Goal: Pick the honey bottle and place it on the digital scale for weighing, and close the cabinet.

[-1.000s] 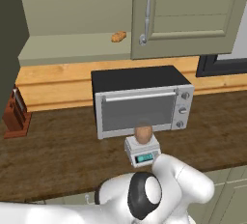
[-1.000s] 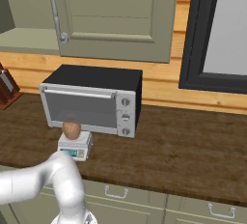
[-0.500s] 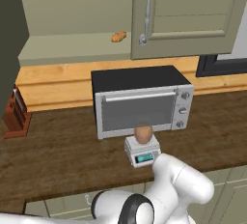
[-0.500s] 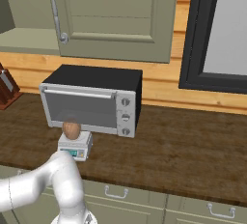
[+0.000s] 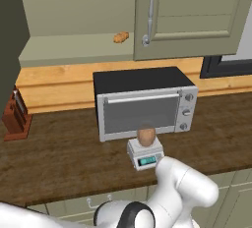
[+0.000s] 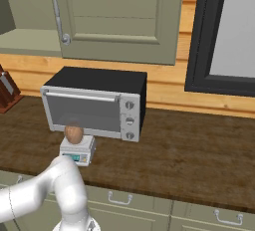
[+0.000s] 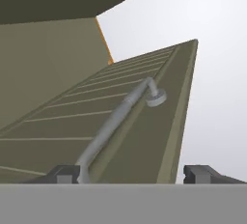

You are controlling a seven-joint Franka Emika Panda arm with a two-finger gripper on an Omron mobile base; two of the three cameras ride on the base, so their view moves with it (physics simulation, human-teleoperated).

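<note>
Your first job looks finished. The honey bottle (image 5: 145,136) stands upright on the digital scale (image 5: 144,153), which sits on the wooden surface (image 5: 64,158) just in front of the toaster oven (image 5: 142,102), near its middle. From the right base view you get the same reading: the honey bottle (image 6: 73,134) rests on top of the scale (image 6: 77,151), in front of the oven's glass door, and nothing is gripping it.

What you have left is the cabinet (image 5: 192,15). Above the toaster oven, one panelled door (image 6: 119,16) with its vertical silver handle (image 5: 147,13) hangs in front of the cabinet, while to the left of that door the shelf (image 5: 74,50) lies open to view, with a small orange-brown lump (image 5: 120,37) on it. I judge that the cabinet is not yet shut on that side.

In the hand view the hand (image 7: 132,174) points up along a green panelled door, with the silver bar handle (image 7: 116,121) running from near one fingertip towards the far mount. The two fingertips (image 7: 65,174) stand well apart with nothing between them, so the hand is spread and empty. The handle sits nearer one finger than the other; whether anything touches the door yet, you cannot tell from here.

So, as I judge it, the weighing part is done and the closing is the remaining step: you need to push this door round until it covers the open shelf above the toaster oven.
</note>
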